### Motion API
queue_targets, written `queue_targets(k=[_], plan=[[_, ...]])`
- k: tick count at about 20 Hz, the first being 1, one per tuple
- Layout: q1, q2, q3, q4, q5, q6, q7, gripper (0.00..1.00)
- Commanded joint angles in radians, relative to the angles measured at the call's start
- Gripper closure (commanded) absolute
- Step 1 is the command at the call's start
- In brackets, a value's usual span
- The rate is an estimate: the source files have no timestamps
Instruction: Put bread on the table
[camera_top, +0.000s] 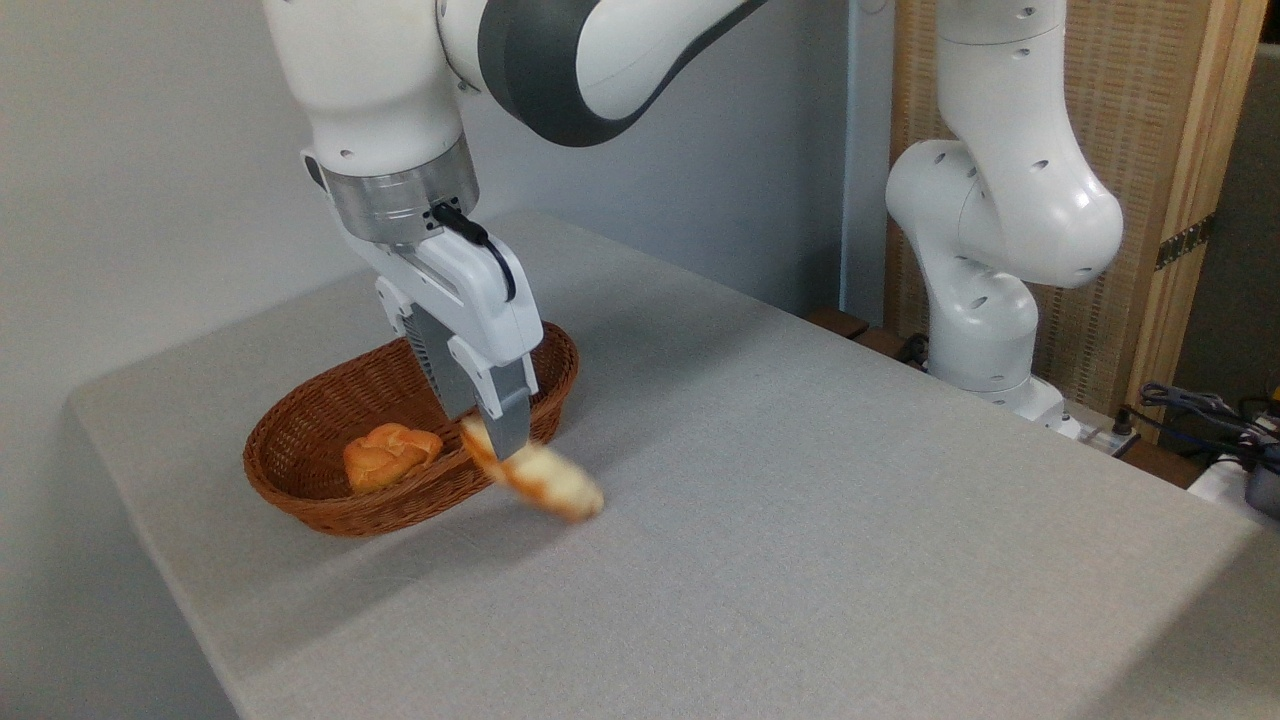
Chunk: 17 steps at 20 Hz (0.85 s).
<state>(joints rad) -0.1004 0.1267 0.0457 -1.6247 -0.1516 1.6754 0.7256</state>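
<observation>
- Camera view from the fixed position is giving me the white Franka arm (600, 60) reaching down from the top of the frame, with its base column standing at the far right edge of the table (800, 520).
- I am seeing the gripper (497, 432) pointing downward just in front of the near right rim of the wicker basket (300, 490).
- Its grey fingers (510, 415) are releasing the bread (535, 478) close to the loaf's upper left end, so the gripper is opening.
- I am reading the bread as a pale cream loaf with browned patches, hanging tilted, its upper end at the fingers and its lower end dropping down to the right.
- The loaf is showing as blurred, and its lower end is lying over the grey cloth top just outside the basket; I cannot tell whether that end is touching the table or floating just above it.
- I am seeing a smaller orange-brown roll (390, 455) lying inside the basket, toward its near left part, apart from the gripper.
- The basket is sitting on the left part of the table, near the back left corner.
- Behind the table, a woven screen in a wooden frame (1150, 150) is standing at the right, and some cables (1200, 410) are lying beside the arm's base.
</observation>
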Motion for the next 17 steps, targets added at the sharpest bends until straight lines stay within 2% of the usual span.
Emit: queue_targets(k=[1, 6, 9, 12, 17], plan=[[-0.009, -0.007, 0.008, 0.002, 0.015, -0.02, 0.017, 0.0], [-0.01, -0.007, -0.001, 0.003, 0.018, 0.0, 0.017, 0.0], [-0.015, -0.009, -0.006, 0.008, 0.063, 0.059, 0.014, 0.0], [-0.016, -0.009, -0.007, 0.009, 0.067, 0.144, 0.003, 0.0], [-0.015, 0.002, -0.006, 0.009, 0.069, 0.152, 0.006, 0.0]])
